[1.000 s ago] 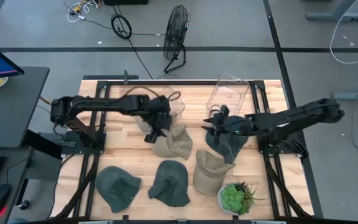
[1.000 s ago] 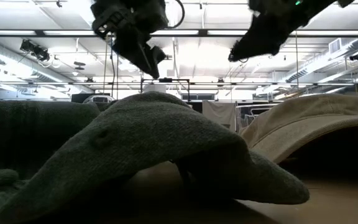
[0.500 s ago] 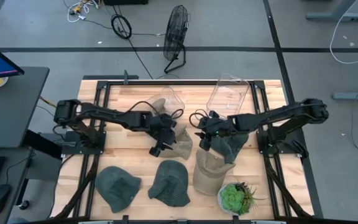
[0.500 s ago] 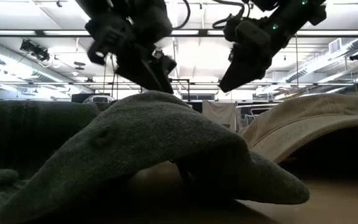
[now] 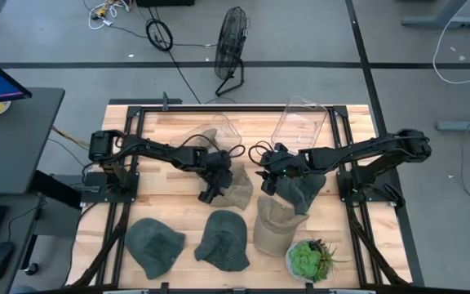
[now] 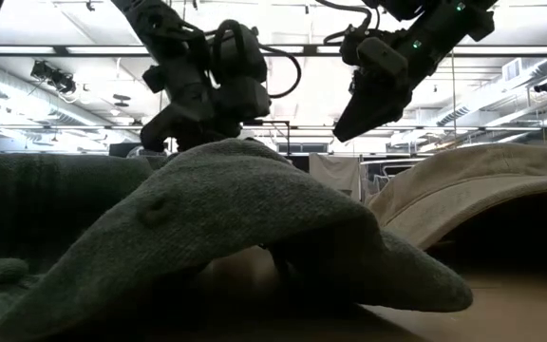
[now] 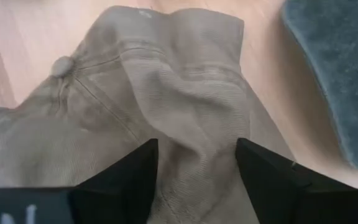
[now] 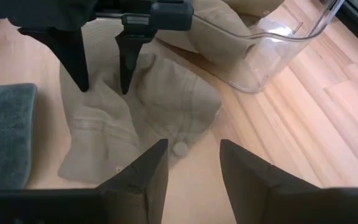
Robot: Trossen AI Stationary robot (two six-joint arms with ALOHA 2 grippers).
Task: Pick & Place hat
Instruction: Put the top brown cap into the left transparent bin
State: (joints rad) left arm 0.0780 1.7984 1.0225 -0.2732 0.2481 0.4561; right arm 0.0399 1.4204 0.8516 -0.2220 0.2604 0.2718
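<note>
A crumpled tan hat (image 5: 235,186) lies on the wooden table at its middle, with its top button (image 7: 61,65) showing. My left gripper (image 5: 209,191) is open and points down over it. Its fingers stand on either side of a raised fold (image 7: 194,118), as the right wrist view also shows (image 8: 103,88). My right gripper (image 5: 266,181) is open and hovers just right of the same hat (image 8: 135,118), above bare wood, holding nothing (image 8: 193,162). Its arm passes over a dark grey hat (image 5: 302,193). My left gripper comes at the tan hat from above with open fingers (image 8: 124,87) astride the raised fold (image 7: 194,118) of its crown. I cannot tell whether the fingertips touch the cloth. The hat lies crumpled on the table.
Two clear containers stand upright at the far side, one (image 5: 209,139) with a tan hat inside, the other (image 5: 302,122) beside it. Near the front edge lie two grey hats (image 5: 153,245) (image 5: 223,239), another tan hat (image 5: 274,224) and a potted plant (image 5: 308,260).
My left gripper has moved rightward and down onto the tan hat, its arm stretching out low. My right gripper has swung toward the table's left and come lower, ending beside the same hat. The hat has kept its place.
</note>
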